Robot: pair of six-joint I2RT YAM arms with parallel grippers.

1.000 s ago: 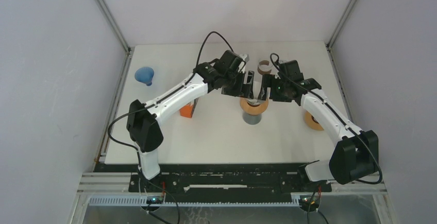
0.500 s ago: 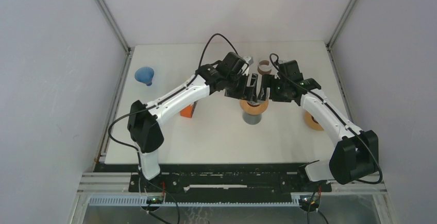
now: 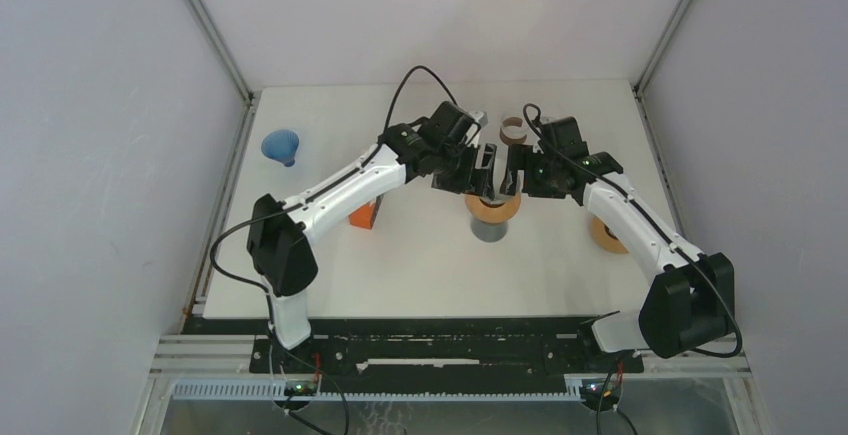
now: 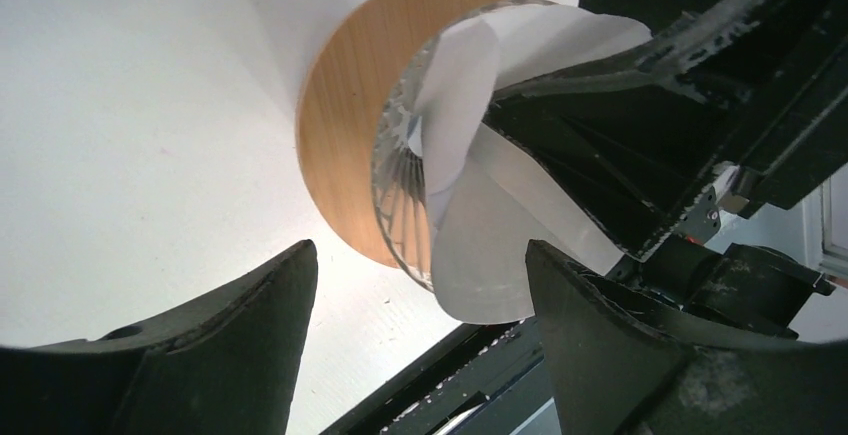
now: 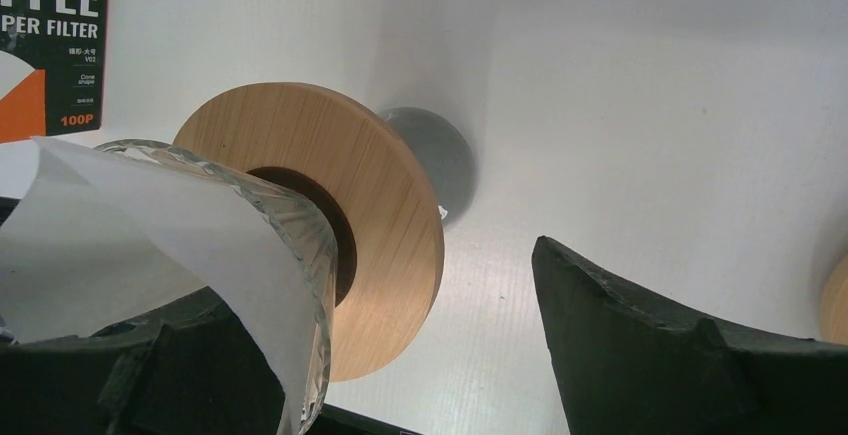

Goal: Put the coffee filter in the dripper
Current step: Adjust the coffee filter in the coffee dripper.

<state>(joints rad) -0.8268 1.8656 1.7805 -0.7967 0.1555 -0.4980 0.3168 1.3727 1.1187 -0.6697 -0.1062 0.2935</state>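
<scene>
Left gripper [image 4: 418,265] gapes open before the dripper [image 4: 398,200]; right gripper [image 5: 375,285], jaws spread, has one finger inside the coffee filter [image 4: 485,240].

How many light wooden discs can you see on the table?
2. One is the wooden collar on the dripper at centre; the other disc lies to the right, partly hidden under the right arm. More could be hidden beneath the arms.
</scene>
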